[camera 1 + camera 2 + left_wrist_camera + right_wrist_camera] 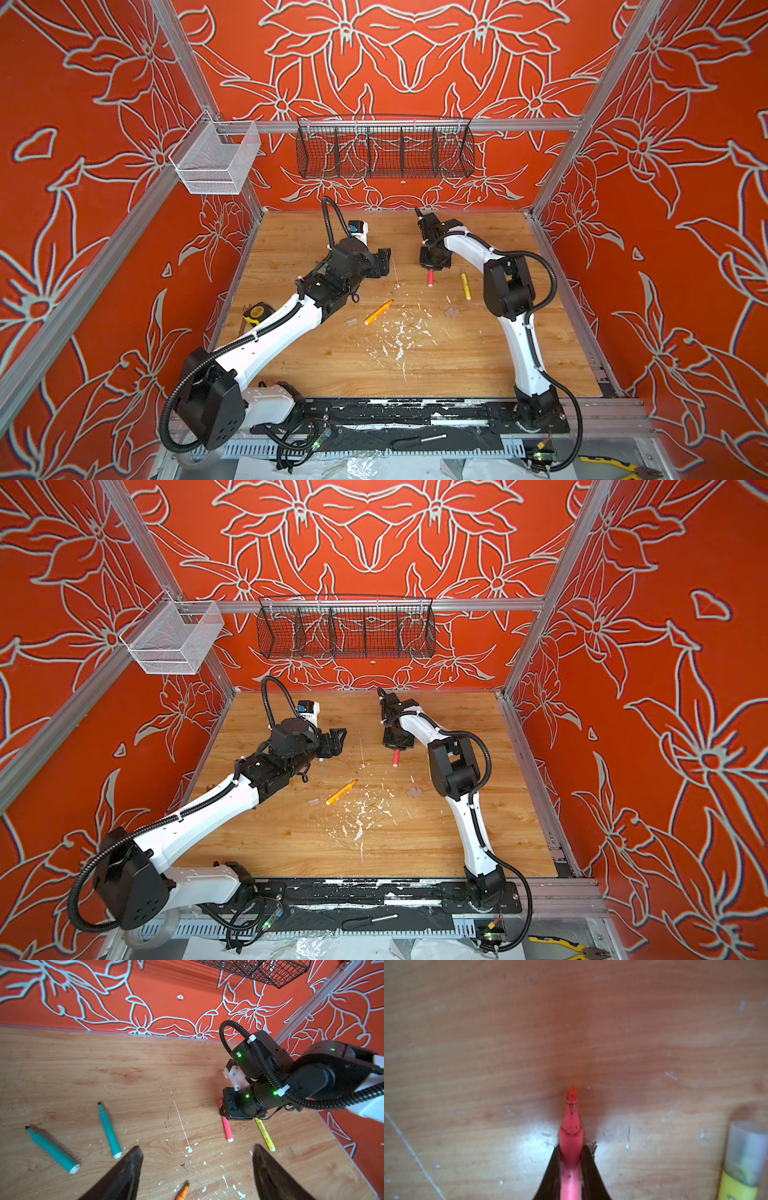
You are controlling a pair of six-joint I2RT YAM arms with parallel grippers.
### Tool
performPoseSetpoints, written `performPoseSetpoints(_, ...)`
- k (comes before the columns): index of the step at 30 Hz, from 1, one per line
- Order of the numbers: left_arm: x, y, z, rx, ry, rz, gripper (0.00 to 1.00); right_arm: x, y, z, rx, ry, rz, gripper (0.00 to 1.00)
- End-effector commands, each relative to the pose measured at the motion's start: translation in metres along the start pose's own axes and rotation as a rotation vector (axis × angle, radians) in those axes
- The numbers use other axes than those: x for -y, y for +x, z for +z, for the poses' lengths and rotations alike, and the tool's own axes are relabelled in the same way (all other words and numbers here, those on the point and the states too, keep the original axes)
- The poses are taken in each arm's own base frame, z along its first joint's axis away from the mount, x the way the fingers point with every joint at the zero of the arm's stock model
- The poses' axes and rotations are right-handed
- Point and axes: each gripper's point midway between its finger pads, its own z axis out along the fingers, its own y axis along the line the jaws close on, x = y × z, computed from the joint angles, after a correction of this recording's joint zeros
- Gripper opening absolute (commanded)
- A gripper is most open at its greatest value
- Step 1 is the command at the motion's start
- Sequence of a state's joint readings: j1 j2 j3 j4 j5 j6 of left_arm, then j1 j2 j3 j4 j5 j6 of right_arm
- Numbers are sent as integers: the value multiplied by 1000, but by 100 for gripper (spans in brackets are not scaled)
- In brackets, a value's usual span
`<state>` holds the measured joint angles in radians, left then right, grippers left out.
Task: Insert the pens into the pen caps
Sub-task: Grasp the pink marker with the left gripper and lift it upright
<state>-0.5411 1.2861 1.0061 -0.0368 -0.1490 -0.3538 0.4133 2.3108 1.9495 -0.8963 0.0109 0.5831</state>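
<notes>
**A:** Pinching the pink pen (571,1132). The right gripper (570,1151) is closed tight on the barrel just behind the nib, right of centre, far half of the tabletop (457,365).

**B:** Lifted?

**A:** Cannot tell. Most of the barrel and the white butt stick out nearward of the jaws.

**B:** Could swivel in that grip when raised. Left gripper (195,1151)?

**A:** Spread wide, empty, hovering left of centre.

**B:** Caps?

**A:** Yellow pen (737,1186), just right of pink, already wears one. A loose pen cap (351,321) lies beside the orange pen (378,311), nearer and well apart.

**B:** Clear on wood, so easily missed or nudged away. A skewed nib would jam at its mouth.
</notes>
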Motion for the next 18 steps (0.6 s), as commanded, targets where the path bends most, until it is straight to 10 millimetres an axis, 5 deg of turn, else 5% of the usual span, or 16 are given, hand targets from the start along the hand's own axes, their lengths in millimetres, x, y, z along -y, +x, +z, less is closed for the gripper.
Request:
performPoseSetpoints(1,19,-3,3,7,111,5,80,-7,-18,-51,134,-81,18,3)
performPoseSetpoints(12,76,25,6,-91,492,-26,77,-29,1,-154,345,-331,6,3)
performPoseSetpoints(18,101,37,4,-177,700,-86,66,-47,20,-201,430,-441,-16,3)
